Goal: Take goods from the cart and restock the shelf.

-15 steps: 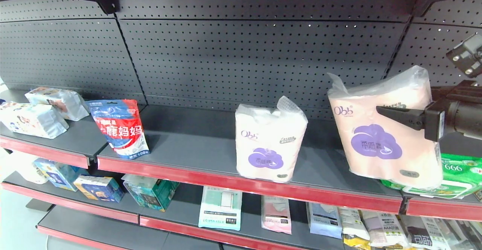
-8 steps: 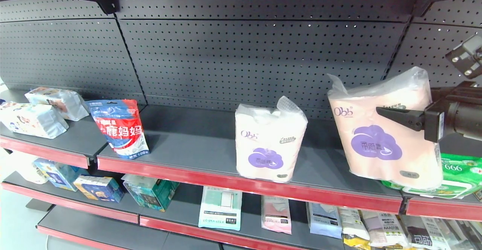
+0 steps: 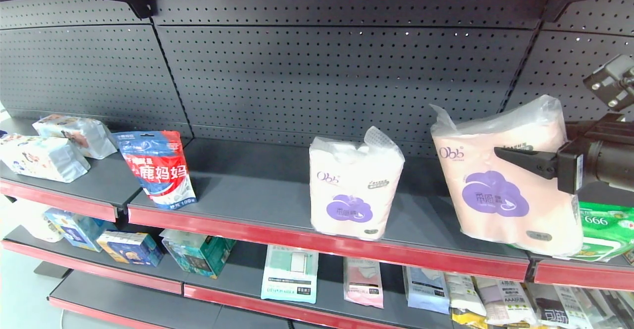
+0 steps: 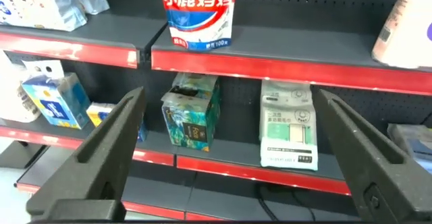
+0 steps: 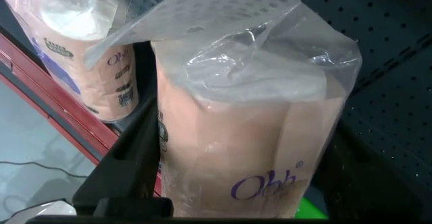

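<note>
A large pink pack of toilet paper rolls (image 3: pixel 500 190) stands at the right end of the middle shelf (image 3: pixel 257 190), its base at the shelf's front edge. My right gripper (image 3: pixel 512 158) is shut on the pack near its top; in the right wrist view the pack (image 5: pixel 250 123) sits between the dark fingers (image 5: pixel 128 163). A smaller pack of the same kind (image 3: pixel 354 185) stands upright at mid-shelf. My left gripper (image 4: pixel 223 156) hangs open with nothing between its fingers, in front of the lower shelves.
A blue and red pouch (image 3: pixel 158 168) stands left on the middle shelf, wrapped tissue packs (image 3: pixel 44 155) farther left. A green wipes pack (image 3: pixel 607 227) lies right beside the held pack. Boxes and flat packets line the lower shelf (image 3: pixel 292 274). Bare shelf lies between pouch and smaller pack.
My right gripper and the large pink pack have sunk slightly toward the shelf. Everything else stays put.
</note>
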